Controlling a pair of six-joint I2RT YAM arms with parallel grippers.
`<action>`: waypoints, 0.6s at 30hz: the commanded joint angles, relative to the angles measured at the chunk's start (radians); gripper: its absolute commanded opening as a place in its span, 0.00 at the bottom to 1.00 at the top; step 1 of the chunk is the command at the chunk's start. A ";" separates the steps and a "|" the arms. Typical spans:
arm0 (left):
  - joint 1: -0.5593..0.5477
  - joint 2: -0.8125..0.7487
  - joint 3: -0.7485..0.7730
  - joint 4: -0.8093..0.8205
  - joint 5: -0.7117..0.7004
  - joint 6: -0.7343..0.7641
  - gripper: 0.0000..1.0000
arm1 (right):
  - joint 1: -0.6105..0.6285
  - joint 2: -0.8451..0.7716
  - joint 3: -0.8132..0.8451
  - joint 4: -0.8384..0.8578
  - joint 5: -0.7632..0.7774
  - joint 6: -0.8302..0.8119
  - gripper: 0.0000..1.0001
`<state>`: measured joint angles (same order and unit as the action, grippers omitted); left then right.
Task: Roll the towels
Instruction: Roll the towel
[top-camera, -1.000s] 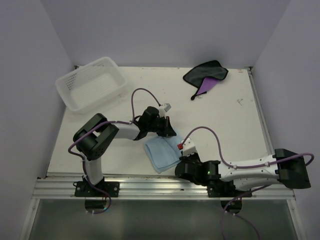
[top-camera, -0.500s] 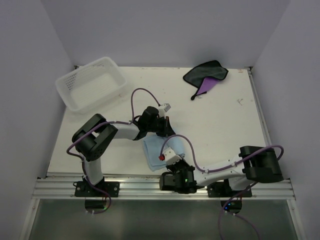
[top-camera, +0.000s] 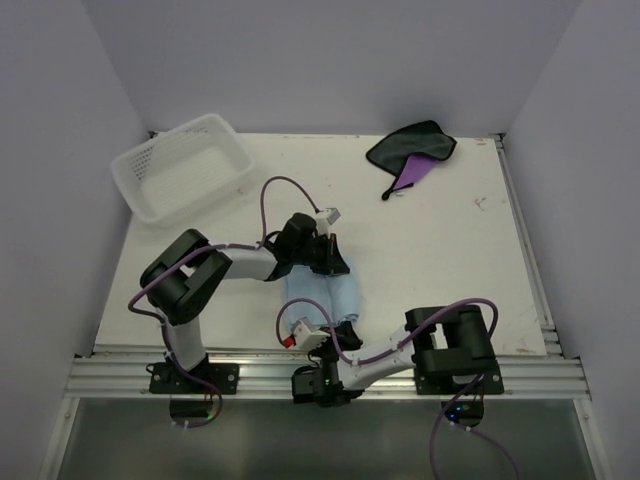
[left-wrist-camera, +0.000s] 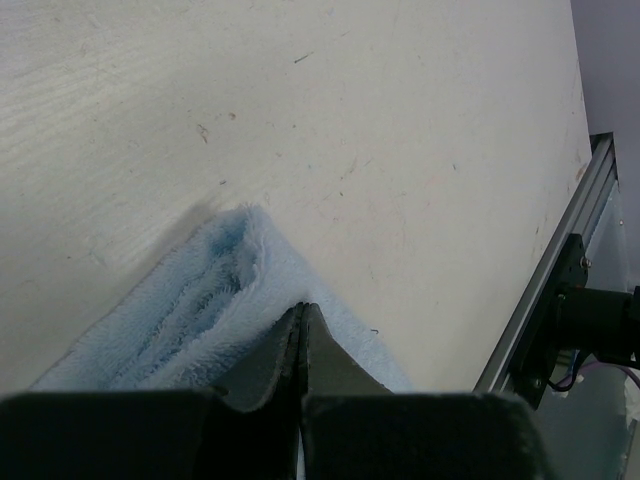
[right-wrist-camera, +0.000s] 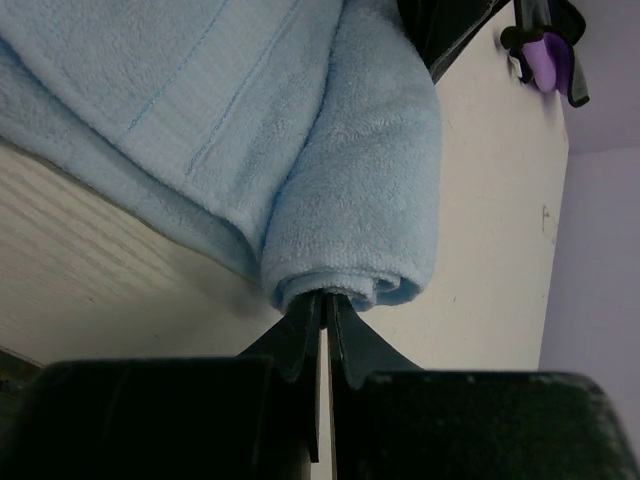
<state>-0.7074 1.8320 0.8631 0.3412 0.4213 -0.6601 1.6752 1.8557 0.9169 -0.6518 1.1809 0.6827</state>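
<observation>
meanwhile the right arm has swung along the near edge, its gripper going from a little right of the middle a second ago to about the middle now. the light blue towel (top-camera: 322, 298) has changed with it. it lay as a flat open square and now looks narrower, one side curled over.

the right wrist view shows that curl (right-wrist-camera: 350, 230) as a fat turn of cloth. the right gripper (right-wrist-camera: 325, 305) has its jaws drawn almost together on the lip of the turn, so i judge it holds the towel there. the left gripper (left-wrist-camera: 302, 315) sits at the towel's far side with its jaws closed tight and its tips down in the pile. i cannot tell whether a fold is caught between them or only pressed down. this reads as the first turn of a roll made, not a finished roll.

the purple towel (top-camera: 412, 152) lies crumpled and untouched by the far edge, toward the far-right corner.

room is tight at the near side. the right gripper (top-camera: 335, 325) is just beside the rail (top-camera: 250, 352) on the near edge, its arm folded close along it. the left gripper (top-camera: 330, 262) is just beyond the towel, so the cloth is hemmed between the two. the table (top-camera: 440, 260) is bare from the towel toward the right edge, which looks the freer way to roll. the basket (top-camera: 215, 122) stands well apart in the far-left corner.
</observation>
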 joint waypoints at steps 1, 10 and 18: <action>0.011 -0.040 -0.013 -0.027 -0.044 0.045 0.00 | 0.017 0.010 0.033 -0.019 0.031 -0.045 0.00; 0.046 -0.037 -0.139 0.149 0.040 -0.038 0.00 | 0.040 0.033 0.118 -0.130 0.059 0.029 0.36; 0.062 -0.030 -0.150 0.168 0.030 0.020 0.00 | 0.089 -0.153 0.082 -0.002 -0.062 0.026 0.54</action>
<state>-0.6559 1.8099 0.7341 0.5003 0.4778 -0.6849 1.7554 1.8294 1.0069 -0.7082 1.1397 0.6727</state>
